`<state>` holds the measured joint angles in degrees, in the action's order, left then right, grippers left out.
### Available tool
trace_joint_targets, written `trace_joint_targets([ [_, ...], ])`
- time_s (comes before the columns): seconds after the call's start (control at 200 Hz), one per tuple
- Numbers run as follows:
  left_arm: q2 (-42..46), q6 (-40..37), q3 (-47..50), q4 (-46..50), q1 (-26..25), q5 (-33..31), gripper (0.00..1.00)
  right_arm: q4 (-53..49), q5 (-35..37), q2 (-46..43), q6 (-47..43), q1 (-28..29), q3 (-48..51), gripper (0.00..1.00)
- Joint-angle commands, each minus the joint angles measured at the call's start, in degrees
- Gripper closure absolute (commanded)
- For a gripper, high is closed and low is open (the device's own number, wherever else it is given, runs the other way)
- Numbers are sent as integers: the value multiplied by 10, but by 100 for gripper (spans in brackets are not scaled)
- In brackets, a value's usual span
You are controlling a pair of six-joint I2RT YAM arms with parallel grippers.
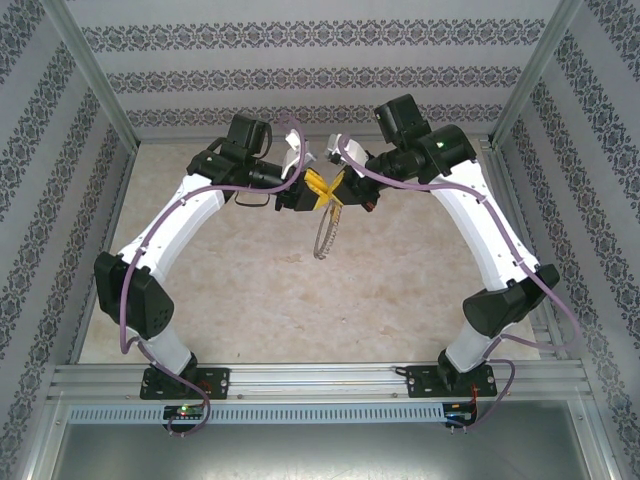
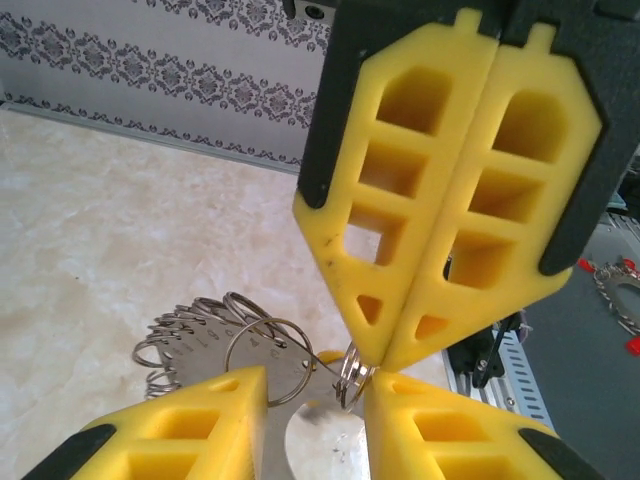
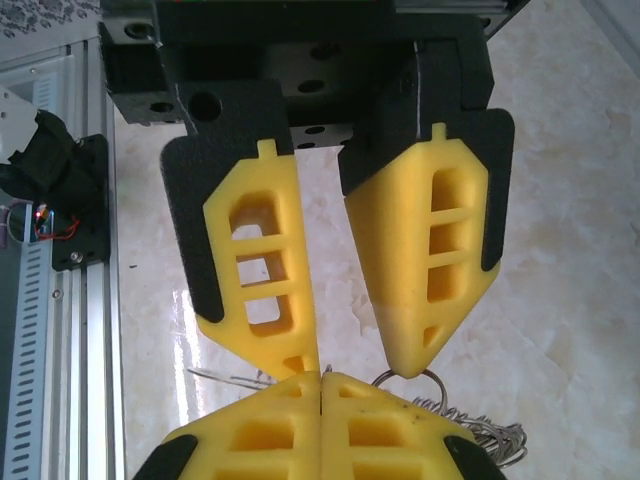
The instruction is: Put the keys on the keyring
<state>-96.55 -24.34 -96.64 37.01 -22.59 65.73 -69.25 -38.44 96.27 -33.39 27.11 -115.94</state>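
Both grippers meet tip to tip above the middle of the table. My right gripper (image 3: 320, 378) is shut, and its closed tips (image 2: 375, 360) pinch the thin wire of the keyring (image 1: 322, 235), which hangs below. The ring's silver pieces (image 2: 195, 340) fan out to the left in the left wrist view. My left gripper (image 2: 317, 380) is open, its fingers either side of a small split ring (image 2: 355, 378). One left fingertip (image 3: 408, 368) rests on that ring. A yellow-orange bit (image 2: 330, 356), seemingly the keys' tag, peeks out behind it. A flat silver piece (image 2: 320, 440) lies below the gap.
The marble-patterned table (image 1: 250, 290) lies under the arms. Patterned walls and metal frame posts (image 1: 95, 90) close in the sides and back. An aluminium rail (image 1: 320, 380) runs along the near edge.
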Motion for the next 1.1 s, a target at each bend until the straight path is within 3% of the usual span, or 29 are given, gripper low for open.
trace_joint_targets([
  [0.0, 27, -5, -1, -13, 15, 6, 68, 13, -32, -27, -2, -1, 6, 100],
  [0.44, -14, -50, -62, 81, 15, 85, 67, 16, -37, -26, -4, -2, 6, 100],
  [1.094, -37, -61, -77, 104, -5, 95, 71, 26, -34, -31, 0, -3, 11, 100],
])
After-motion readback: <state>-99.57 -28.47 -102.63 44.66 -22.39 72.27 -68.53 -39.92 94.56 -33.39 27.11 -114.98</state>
